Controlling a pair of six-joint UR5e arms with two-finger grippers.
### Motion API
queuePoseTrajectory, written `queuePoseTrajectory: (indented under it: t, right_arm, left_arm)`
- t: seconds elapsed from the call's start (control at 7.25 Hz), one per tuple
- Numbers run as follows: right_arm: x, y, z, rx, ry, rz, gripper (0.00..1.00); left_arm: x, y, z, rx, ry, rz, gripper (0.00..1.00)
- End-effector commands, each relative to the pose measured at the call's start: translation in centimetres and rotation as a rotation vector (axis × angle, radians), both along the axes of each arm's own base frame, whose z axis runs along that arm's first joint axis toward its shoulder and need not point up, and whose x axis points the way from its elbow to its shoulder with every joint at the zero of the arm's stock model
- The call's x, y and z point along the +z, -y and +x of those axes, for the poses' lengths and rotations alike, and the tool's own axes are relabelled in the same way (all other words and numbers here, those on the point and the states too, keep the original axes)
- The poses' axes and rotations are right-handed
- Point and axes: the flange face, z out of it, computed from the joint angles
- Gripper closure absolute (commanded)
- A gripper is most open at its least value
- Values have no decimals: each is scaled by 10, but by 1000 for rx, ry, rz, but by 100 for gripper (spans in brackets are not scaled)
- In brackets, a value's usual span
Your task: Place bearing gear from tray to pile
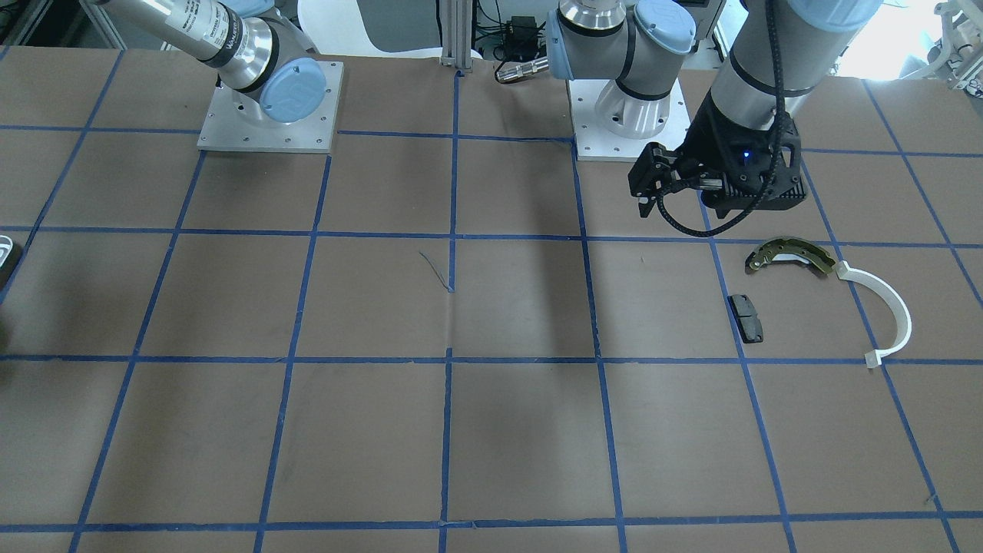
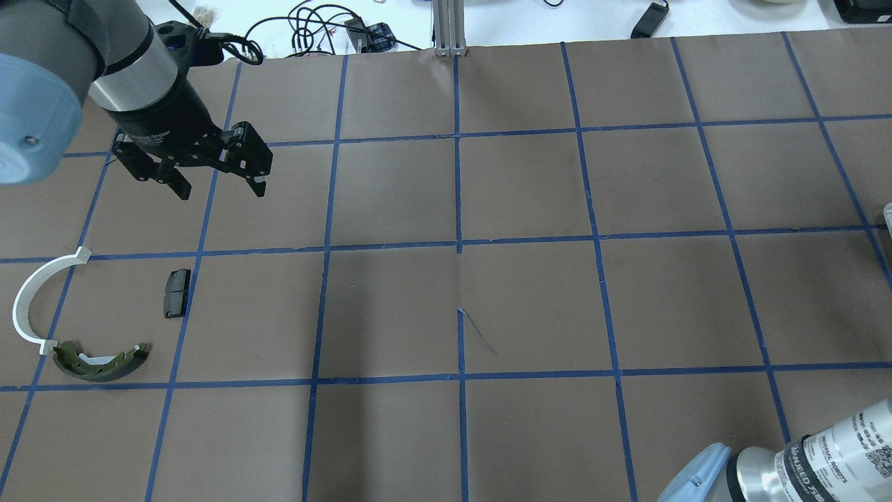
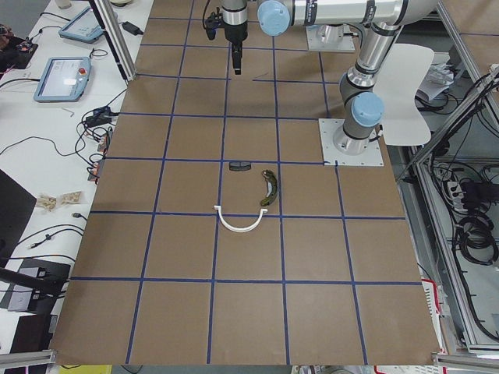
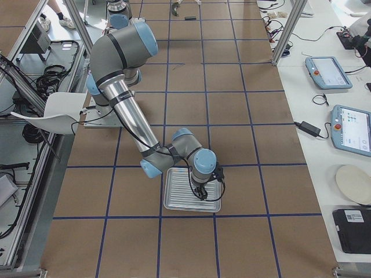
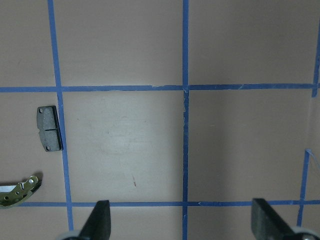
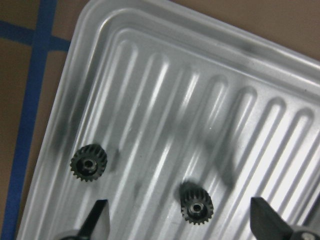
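Note:
Two small dark bearing gears lie in the ribbed metal tray (image 6: 75, 55): one (image 6: 89, 162) near its left rim, one (image 6: 196, 206) further in. My right gripper (image 6: 182, 225) is open just above the tray, and the second gear lies between its fingers. The exterior right view shows it over the tray (image 4: 174, 200). The pile lies far off: an olive brake shoe (image 2: 101, 360), a white plastic arc (image 2: 31, 300) and a dark pad (image 2: 176, 293). My left gripper (image 2: 221, 189) is open and empty, raised beyond the pile.
Brown paper with a blue tape grid covers the table. The two arm base plates (image 1: 269, 107) (image 1: 626, 127) sit at the robot's edge. An aluminium post (image 2: 449, 28) stands at the far edge. Side benches hold tablets (image 4: 351, 127) and cables.

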Motion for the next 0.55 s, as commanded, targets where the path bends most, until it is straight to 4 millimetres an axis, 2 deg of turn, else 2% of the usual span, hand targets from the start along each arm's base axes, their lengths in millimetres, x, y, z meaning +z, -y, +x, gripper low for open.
queuePoseTrajectory:
  t: [0.0,0.14,0.41]
  right_arm:
    - [-2,0,0,2,3,3,0]
    - [-3,0,1,0,8,1,0]
    - [-3,-1,1,2,10,9,12]
  left_arm:
    - [-6,-4,0,0,-1,4,0]
    - [-6,-6,0,0,-1,5,0]
    - [-5,-5,-1,0,-2,4,0]
